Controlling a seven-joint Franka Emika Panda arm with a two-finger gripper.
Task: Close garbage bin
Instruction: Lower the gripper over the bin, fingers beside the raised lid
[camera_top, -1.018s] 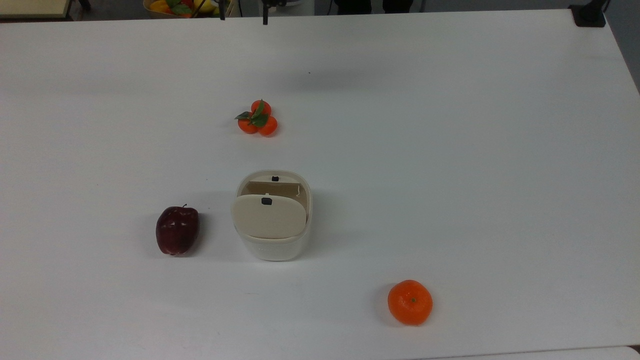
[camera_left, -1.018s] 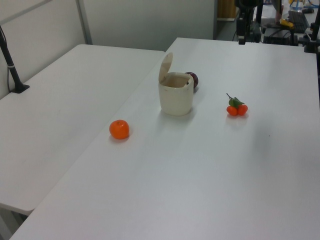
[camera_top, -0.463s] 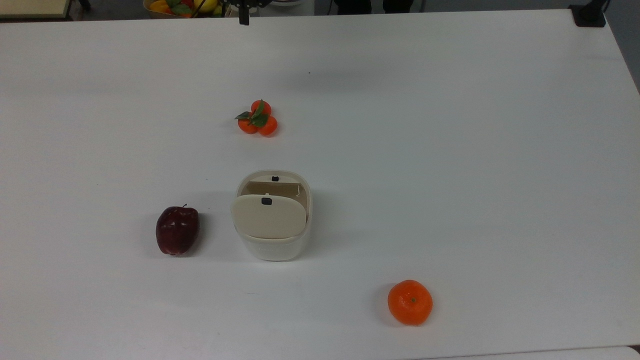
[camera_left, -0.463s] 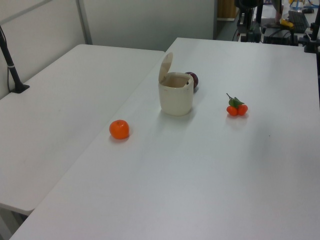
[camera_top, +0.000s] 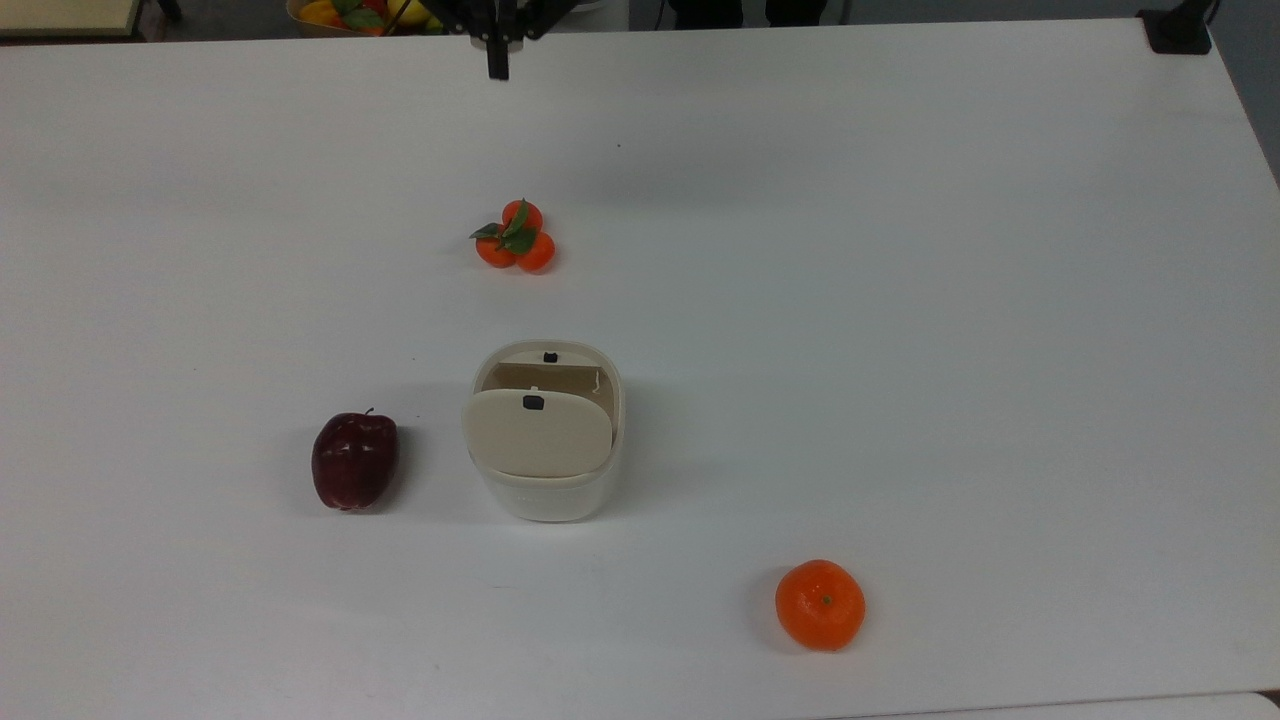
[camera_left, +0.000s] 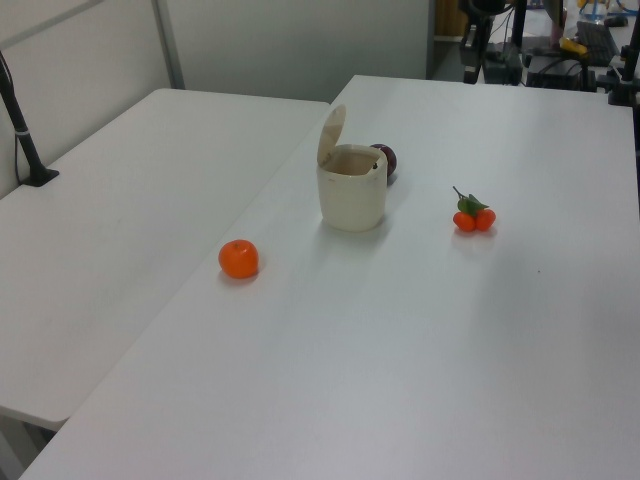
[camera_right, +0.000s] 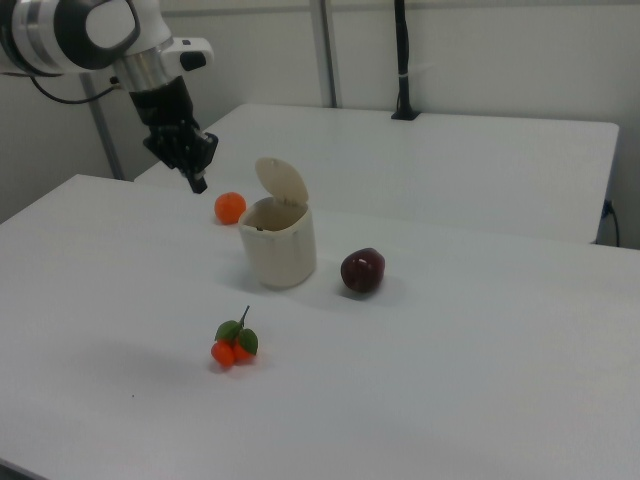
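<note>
one bin (camera_top: 545, 440), one apple (camera_top: 354, 461), one orange (camera_top: 820, 604)

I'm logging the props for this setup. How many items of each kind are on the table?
Garbage bin, lid raised: 1
Dark red apple: 1
Single orange: 1
Cluster of small oranges with leaves: 1
Total: 4
</note>
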